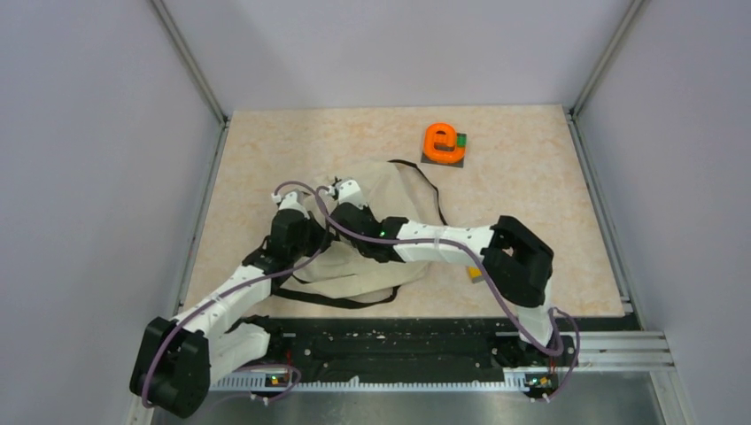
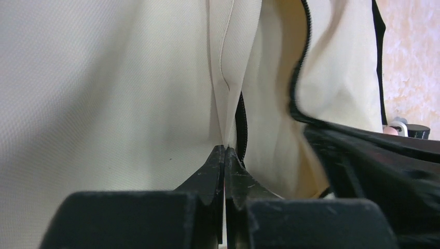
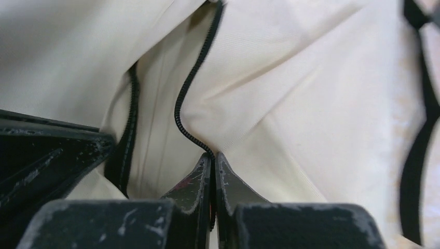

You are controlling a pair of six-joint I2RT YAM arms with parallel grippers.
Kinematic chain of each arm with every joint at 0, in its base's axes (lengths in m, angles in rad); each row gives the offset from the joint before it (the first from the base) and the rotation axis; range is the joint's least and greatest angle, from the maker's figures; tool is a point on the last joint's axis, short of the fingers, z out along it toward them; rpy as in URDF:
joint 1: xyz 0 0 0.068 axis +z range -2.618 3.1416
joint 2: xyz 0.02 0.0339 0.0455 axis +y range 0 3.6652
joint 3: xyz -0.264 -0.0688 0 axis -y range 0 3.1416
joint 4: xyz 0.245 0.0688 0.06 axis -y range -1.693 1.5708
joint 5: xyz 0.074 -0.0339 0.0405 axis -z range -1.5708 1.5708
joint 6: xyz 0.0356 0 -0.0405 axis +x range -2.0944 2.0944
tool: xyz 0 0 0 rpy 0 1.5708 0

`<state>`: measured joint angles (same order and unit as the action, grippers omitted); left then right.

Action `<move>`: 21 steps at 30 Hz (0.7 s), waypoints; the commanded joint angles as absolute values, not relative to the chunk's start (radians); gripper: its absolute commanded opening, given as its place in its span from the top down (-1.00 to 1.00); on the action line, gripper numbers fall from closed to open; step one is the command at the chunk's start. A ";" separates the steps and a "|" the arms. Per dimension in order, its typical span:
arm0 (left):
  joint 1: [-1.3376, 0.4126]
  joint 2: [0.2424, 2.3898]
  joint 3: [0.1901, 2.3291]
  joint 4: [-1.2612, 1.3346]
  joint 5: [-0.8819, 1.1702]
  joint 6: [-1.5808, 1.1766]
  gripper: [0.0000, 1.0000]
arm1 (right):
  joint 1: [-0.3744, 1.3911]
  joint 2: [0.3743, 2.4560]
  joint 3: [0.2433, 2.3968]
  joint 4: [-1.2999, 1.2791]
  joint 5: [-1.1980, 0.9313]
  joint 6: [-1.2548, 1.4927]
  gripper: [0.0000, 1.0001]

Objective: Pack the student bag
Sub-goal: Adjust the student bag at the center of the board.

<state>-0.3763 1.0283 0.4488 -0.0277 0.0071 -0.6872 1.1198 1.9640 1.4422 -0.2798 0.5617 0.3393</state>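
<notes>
- My left claw [image 2: 224,155] is clenched on a fold of the student bag [image 1: 394,186].
- My right claw [image 3: 213,158] pinches its zipper edge [image 3: 189,98] shut.
- I see the bag mid-width on the bench [image 1: 531,177], toward the near edge.

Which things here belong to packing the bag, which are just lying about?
In the job: large cream fabric backpack; left gripper and right gripper, both shut on it.
Lying about: orange plastic loop on a dark square base, untouched.
</notes>
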 commanded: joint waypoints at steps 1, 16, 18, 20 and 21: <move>-0.372 0.993 0.402 -0.016 -0.036 -0.728 1.00 | 1.125 1.708 1.353 -0.056 0.841 0.266 1.00; -0.372 0.982 0.396 0.015 0.026 -0.702 1.00 | 1.125 1.628 1.082 0.364 0.991 0.148 1.00; -0.372 0.979 0.416 0.004 0.035 -0.686 0.94 | 1.125 1.625 1.082 0.358 0.977 0.150 1.00; -0.373 0.973 0.437 -0.026 0.043 -0.667 0.83 | 1.125 1.618 1.084 0.347 0.950 0.149 1.00; -0.373 0.968 0.446 -0.034 0.046 -0.660 0.72 | 1.125 1.615 1.086 0.338 0.928 0.148 1.00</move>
<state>-0.3859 0.9874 0.4084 0.0505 0.0601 -0.7311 1.1378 1.6474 1.0538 0.2607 0.8558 0.1753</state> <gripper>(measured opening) 0.075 0.009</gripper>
